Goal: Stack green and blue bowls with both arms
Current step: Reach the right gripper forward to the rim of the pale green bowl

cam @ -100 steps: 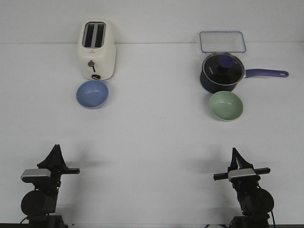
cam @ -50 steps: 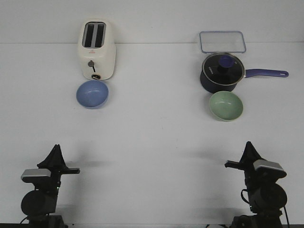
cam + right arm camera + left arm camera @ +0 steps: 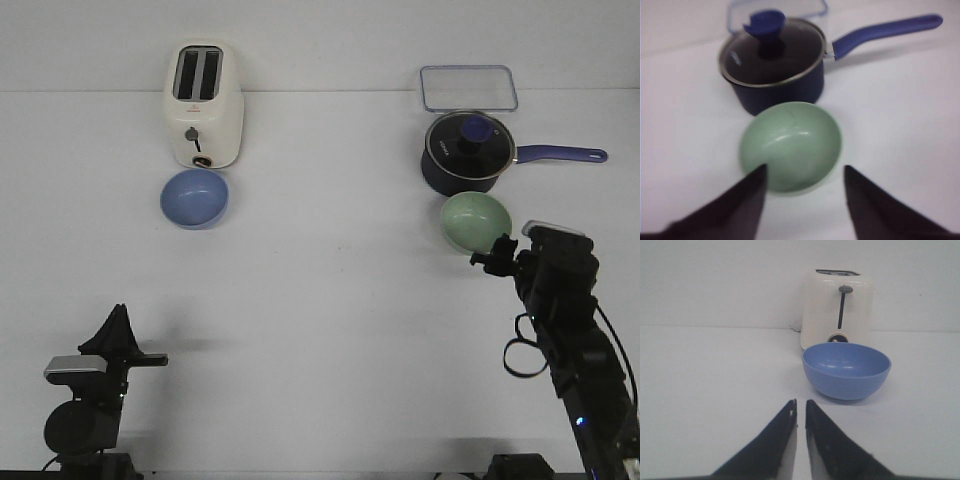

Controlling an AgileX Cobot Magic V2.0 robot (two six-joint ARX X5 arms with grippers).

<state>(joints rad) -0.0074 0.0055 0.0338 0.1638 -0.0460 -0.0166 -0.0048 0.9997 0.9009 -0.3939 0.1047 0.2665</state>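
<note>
The pale green bowl (image 3: 470,218) sits empty on the white table at the right, just in front of the saucepan. My right gripper (image 3: 497,250) is open and hovers at the bowl's near rim. In the right wrist view, the gripper (image 3: 804,168) has one fingertip over the rim of the green bowl (image 3: 790,142) and the other beside it. The light blue bowl (image 3: 194,197) sits empty at the left, in front of the toaster. My left gripper (image 3: 120,315) rests far back near the table's front edge. In the left wrist view it (image 3: 800,403) is shut and empty, well short of the blue bowl (image 3: 846,371).
A cream toaster (image 3: 203,105) stands right behind the blue bowl. A dark navy saucepan (image 3: 468,152) with a glass lid stands right behind the green bowl, its handle pointing right. A clear plastic container (image 3: 468,88) lies behind the pan.
My right arm has lifted from its rest near the front edge and reached forward to the green bowl, with its jaws now apart. The left arm and both bowls have not moved.
</note>
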